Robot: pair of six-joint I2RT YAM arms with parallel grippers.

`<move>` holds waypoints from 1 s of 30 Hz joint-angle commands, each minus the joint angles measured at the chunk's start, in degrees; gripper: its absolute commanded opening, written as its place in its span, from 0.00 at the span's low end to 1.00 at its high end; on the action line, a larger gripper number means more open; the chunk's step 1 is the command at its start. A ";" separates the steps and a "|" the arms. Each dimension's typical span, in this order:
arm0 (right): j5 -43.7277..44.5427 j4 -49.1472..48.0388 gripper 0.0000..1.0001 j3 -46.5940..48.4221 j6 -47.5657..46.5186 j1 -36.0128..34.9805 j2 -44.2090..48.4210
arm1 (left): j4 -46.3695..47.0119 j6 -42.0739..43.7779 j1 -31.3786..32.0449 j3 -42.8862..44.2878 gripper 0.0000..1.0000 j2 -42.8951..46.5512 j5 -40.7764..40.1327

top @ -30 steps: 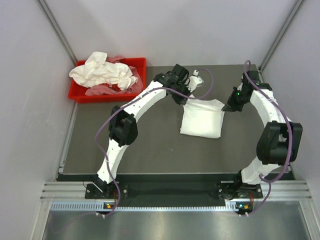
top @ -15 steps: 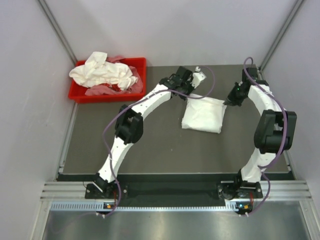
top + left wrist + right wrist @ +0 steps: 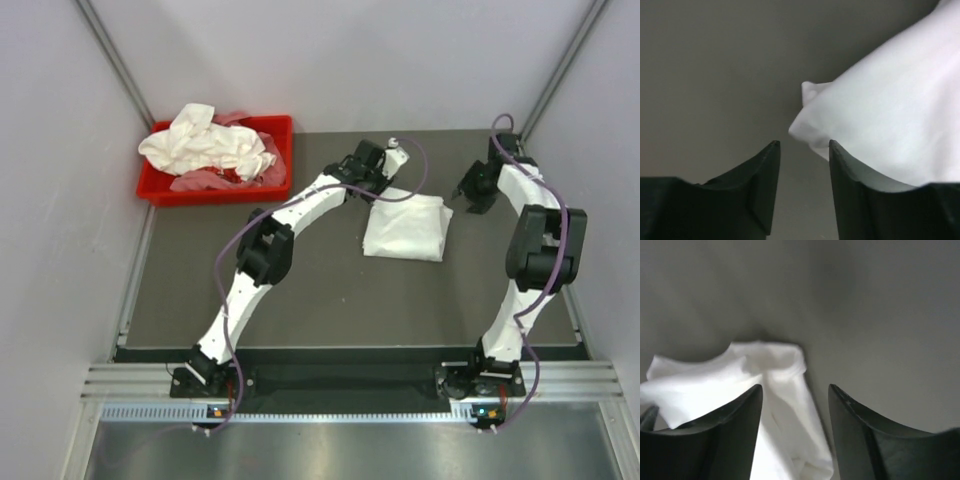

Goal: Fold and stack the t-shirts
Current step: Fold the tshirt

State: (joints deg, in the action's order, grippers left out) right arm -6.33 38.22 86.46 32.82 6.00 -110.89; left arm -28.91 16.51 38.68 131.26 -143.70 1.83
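Right gripper [image 3: 466, 192] now clear of t-shirt [image 3: 405, 228]

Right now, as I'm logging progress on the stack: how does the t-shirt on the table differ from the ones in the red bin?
The folded t-shirt is a flat, neat, roughly rectangular shape; the binned t-shirts are a crumpled heap. The folded t-shirt lies alone on the dark table; the binned t-shirts are piled together, rising above the rim of the red bin. Both are white cloth.

Folded t-shirt [image 3: 405, 228], 1; red bin [image 3: 158, 190], 1, with crumpled shirts [image 3: 210, 145], number indeterminate; left gripper [image 3: 804, 145] and right gripper [image 3: 795, 387], 2; worktop [image 3: 300, 285], 1.
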 commanded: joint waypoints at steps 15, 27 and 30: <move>-9.28 -5.15 0.12 -20.78 -3.65 -0.63 27.89 | -0.44 -6.75 -1.41 -11.80 0.61 16.60 6.42; -12.77 -22.48 0.00 -36.70 7.79 -7.76 24.76 | -1.25 -8.95 2.81 -20.69 0.55 15.21 14.53; -9.07 -22.66 0.00 -39.51 7.44 -6.45 22.14 | -1.33 -8.95 2.98 -21.31 0.55 13.63 13.39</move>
State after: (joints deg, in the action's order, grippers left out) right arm -19.53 19.20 48.31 38.87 -1.63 -87.15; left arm -30.50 8.40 41.50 110.80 -128.66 14.35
